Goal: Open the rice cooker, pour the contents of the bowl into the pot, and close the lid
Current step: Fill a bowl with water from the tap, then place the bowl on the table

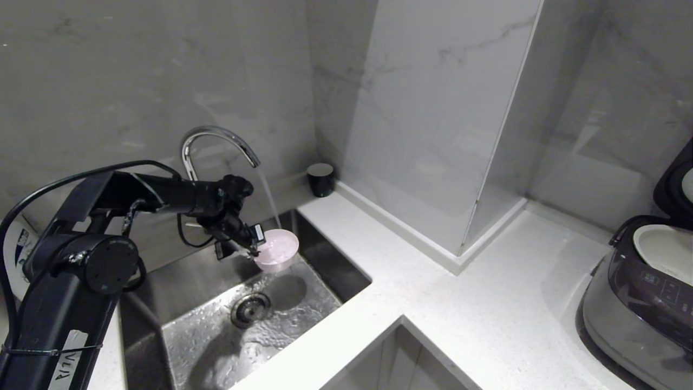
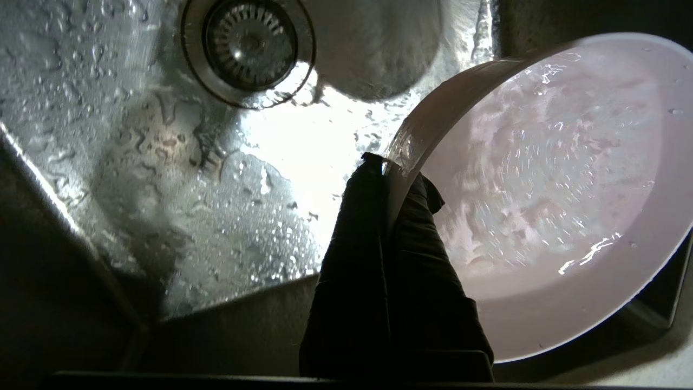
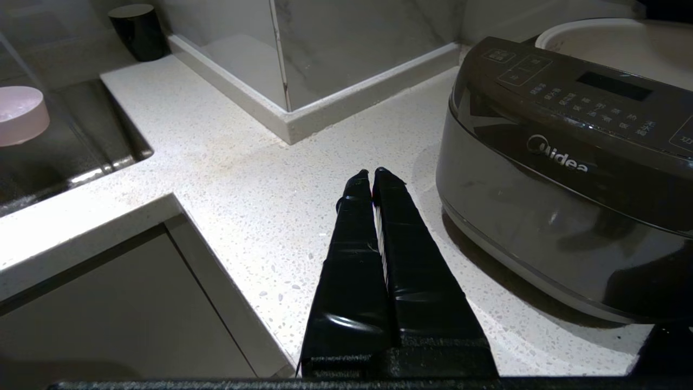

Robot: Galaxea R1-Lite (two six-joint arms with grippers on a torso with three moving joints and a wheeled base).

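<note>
Water streams from the faucet into the bowl, which we see in the head view held over the sink by the left gripper, pinched on its rim at nine o'clock; the drain lies at six o'clock of the bowl; the rice cooker sits far at three o'clock, its lid raised, the pot showing white inside. In the left wrist view, the fingers clamp the bowl's wall, one inside, one outside; water ripples within. In the right wrist view, the right gripper hangs over the counter with its fingers pressed together, holding nothing; the cooker stands beside it at three o'clock.
</note>
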